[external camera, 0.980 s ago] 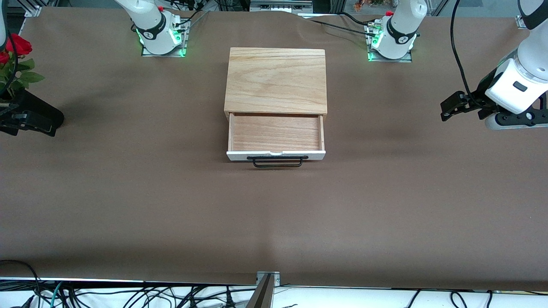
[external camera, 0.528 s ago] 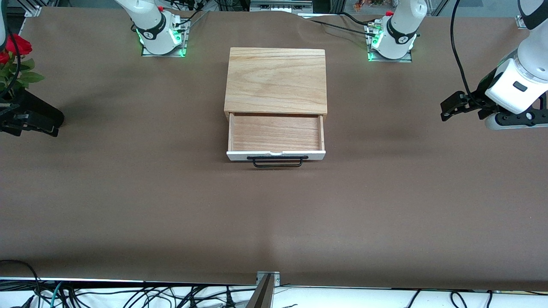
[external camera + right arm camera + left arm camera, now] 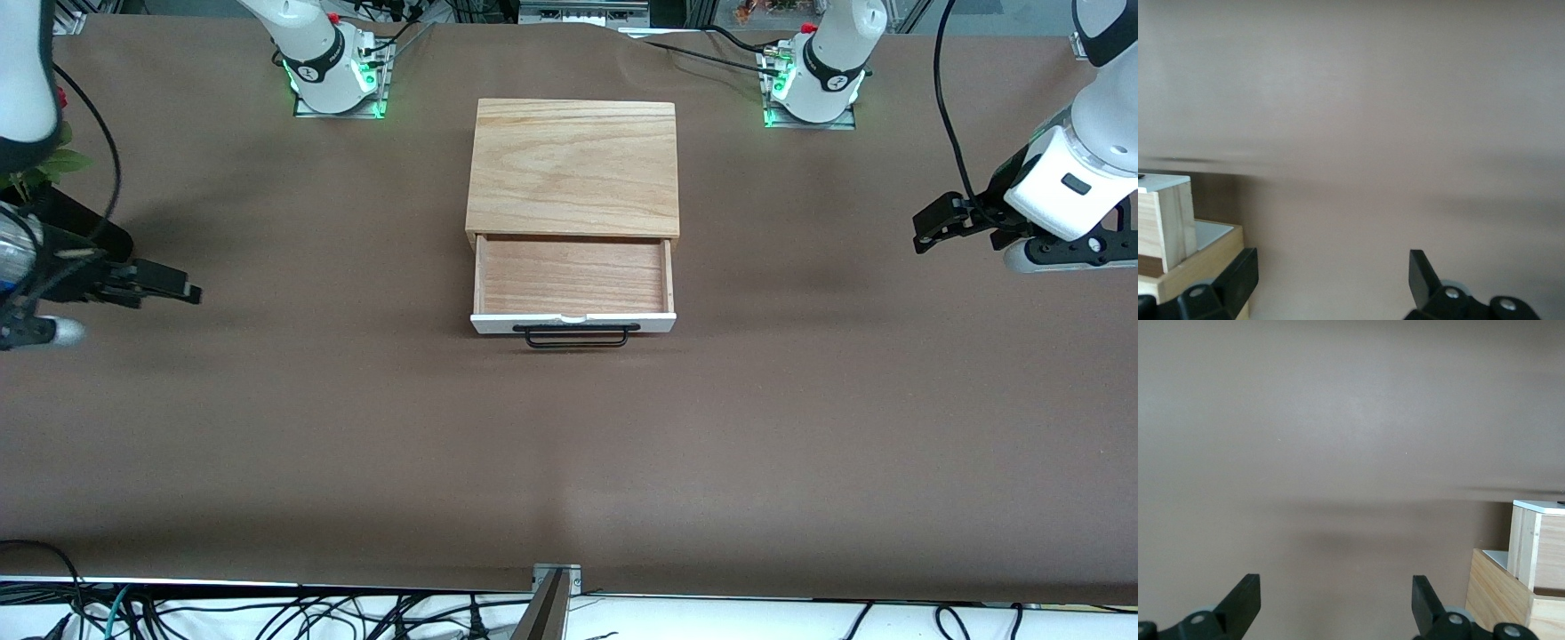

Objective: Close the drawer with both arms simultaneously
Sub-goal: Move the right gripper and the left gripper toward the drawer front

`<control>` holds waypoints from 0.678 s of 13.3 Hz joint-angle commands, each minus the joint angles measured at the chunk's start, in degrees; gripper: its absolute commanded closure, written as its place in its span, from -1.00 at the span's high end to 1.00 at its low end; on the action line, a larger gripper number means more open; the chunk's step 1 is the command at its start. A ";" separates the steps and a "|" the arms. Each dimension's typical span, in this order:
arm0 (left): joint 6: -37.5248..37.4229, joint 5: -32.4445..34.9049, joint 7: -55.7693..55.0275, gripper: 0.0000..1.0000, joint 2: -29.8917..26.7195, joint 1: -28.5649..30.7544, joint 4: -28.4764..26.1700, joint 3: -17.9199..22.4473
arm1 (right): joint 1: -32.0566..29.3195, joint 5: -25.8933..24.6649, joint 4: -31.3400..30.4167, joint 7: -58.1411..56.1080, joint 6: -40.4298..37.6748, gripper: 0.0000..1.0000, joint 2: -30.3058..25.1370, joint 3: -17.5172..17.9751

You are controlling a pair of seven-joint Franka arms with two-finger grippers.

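While the brown table (image 3: 356,444) carries a wooden box (image 3: 573,164) midway along its edge by the 2 arm bases, the drawer (image 3: 572,283) stands pulled out of that box toward the front camera, its white front panel (image 3: 498,324) and black wire handle (image 3: 575,336) well apart from both arms. At the table's end on the left arm's side, the left pincer (image 3: 925,229) hangs over bare table with its fingers (image 3: 1245,600) spread wide. At the right arm's end, the right pincer (image 3: 182,292) hangs over bare table, its fingers (image 3: 1421,273) likewise wide apart, gripping nothing.
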 commanded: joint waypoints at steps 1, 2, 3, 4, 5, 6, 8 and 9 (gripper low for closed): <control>-0.36 1.10 0.45 1.00 1.16 -0.31 1.36 -0.60 | 3.86 1.12 -0.04 -0.30 3.52 1.00 2.67 -0.11; -0.36 1.10 0.36 1.00 1.16 -0.31 1.36 -1.04 | 5.10 1.21 -0.04 -0.39 4.84 1.00 4.16 -0.11; -0.36 1.19 0.28 1.00 1.16 -0.39 1.36 -1.65 | 6.68 1.29 -0.04 -0.39 6.07 1.00 5.48 -0.11; -0.36 1.53 0.27 1.00 1.33 -0.83 1.36 -2.27 | 8.34 2.25 -0.04 -0.04 7.21 1.00 6.71 -0.11; -0.36 1.62 0.27 1.00 2.03 -0.83 1.45 -2.36 | 9.67 3.65 -0.04 -0.04 8.09 1.00 7.85 -0.11; -0.36 1.45 0.27 1.00 2.21 -0.83 1.45 -2.36 | 10.55 5.41 0.05 -0.04 8.97 1.00 8.91 -0.11; -0.28 1.01 0.36 1.00 2.48 -0.92 1.88 -2.53 | 12.48 8.14 0.05 -0.04 11.25 1.00 9.97 -0.11; -0.27 0.92 0.45 1.00 3.00 -1.01 1.97 -2.80 | 13.45 8.85 0.05 0.05 12.57 1.00 10.67 -0.11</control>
